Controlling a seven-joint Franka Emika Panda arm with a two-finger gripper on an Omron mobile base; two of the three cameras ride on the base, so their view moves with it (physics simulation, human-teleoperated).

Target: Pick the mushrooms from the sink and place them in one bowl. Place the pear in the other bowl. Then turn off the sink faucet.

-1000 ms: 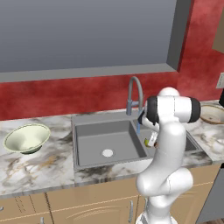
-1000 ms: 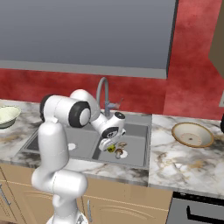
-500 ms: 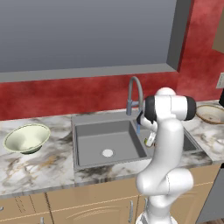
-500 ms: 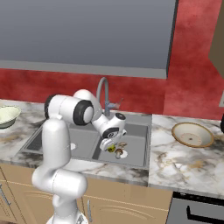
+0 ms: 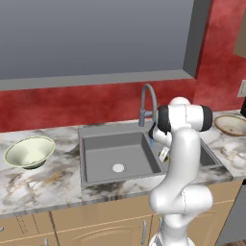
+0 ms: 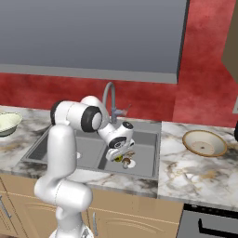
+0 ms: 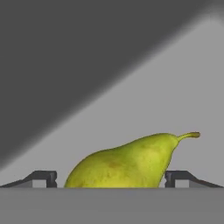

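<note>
The pincer (image 7: 110, 177) is down in the right basin of the sink (image 6: 146, 158), seen at centre frame in the right base view, and its two dark fingertips (image 7: 43, 177) stand spread wide at the bottom of the hand view. The pear (image 7: 124, 164) lies on its side between them on the grey basin floor, stem pointing to the right of the frame; whether either fingertip touches the fruit cannot be told. In the right base view the pear (image 6: 126, 161) shows as a small yellow-green spot just under the pincer (image 6: 120, 155), with one brown-capped mushroom (image 6: 126, 164) just beside it near the white drain; a second mushroom cannot be made out with certainty. The faucet (image 6: 110, 100) rises behind the sink at upper centre of that frame, its gooseneck arching over the basins. The tan-rimmed bowl (image 6: 204, 143) sits on the marble counter (image 6: 195, 169) at right of frame, well apart from the sink. The pale green-white bowl (image 5: 30, 152) sits on the counter at left of frame in the left base view, likewise well clear of the sink (image 5: 110, 156). The arm (image 5: 180, 158) blocks the right basin in that view.
</note>
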